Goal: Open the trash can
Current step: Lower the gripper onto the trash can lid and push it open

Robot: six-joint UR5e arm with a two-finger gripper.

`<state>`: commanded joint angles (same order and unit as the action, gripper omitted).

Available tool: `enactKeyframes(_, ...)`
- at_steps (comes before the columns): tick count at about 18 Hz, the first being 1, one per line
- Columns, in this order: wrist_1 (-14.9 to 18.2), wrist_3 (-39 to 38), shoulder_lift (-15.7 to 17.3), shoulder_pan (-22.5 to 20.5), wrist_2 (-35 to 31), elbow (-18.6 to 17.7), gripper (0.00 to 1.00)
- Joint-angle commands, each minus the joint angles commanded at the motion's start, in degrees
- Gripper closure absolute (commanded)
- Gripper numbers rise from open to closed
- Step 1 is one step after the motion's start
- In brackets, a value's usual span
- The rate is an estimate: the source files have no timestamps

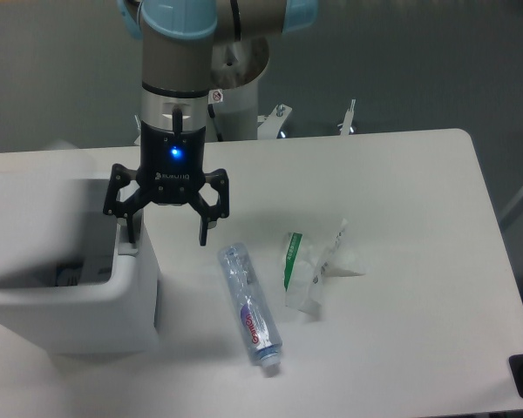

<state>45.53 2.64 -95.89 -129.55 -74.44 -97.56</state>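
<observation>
Bin (65,305) sits at the near left of the table (418,348), white and boxy with rounded corners, and you can see down into its grey inside, so the top reads as open from this view; where the lid is, you cannot tell. Your gripper (168,228) hangs over the bin's far right corner with its two black fingers spread wide and nothing between them. The left finger (131,228) comes down at the bin's right rim, seemingly touching it, though contact is hard to confirm. The right finger hangs over bare table just right of the bin. A blue light glows on the gripper body above the fingers.

Nearest you on the table, just right of the bin, lies a clear plastic bottle (249,306) on its side, cap end toward you, with a red-and-blue label. It is just beside the bin's right wall but apart from it, and its far end lies just below the right finger. Further right lies a crumpled clear wrapper (312,268) with a green strip, well apart from the bin.

The table is plain white with a rounded far right corner. Behind the gripper the arm (179,61) rises in grey with pale blue joint caps, and its white base (237,96) stands at the table's far edge. Beyond that you see a dull grey floor.
</observation>
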Motion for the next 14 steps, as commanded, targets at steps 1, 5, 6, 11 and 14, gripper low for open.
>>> enactKeyframes(1, 0.0, 0.1, 0.0, 0.0, 0.0, 0.0, 0.00)
enactKeyframes(5, 0.0, 0.2, 1.0, -0.3, 0.1, 1.3, 0.00)
enactKeyframes(6, 0.0, 0.3, 1.2, -0.4, 0.2, 2.2, 0.00)
enactKeyframes(11, 0.1, 1.7, 1.6, -5.0, -0.1, 4.8, 0.00)
enactKeyframes(14, 0.4, 7.4, 1.5, -8.8, -0.4, 3.7, 0.00)
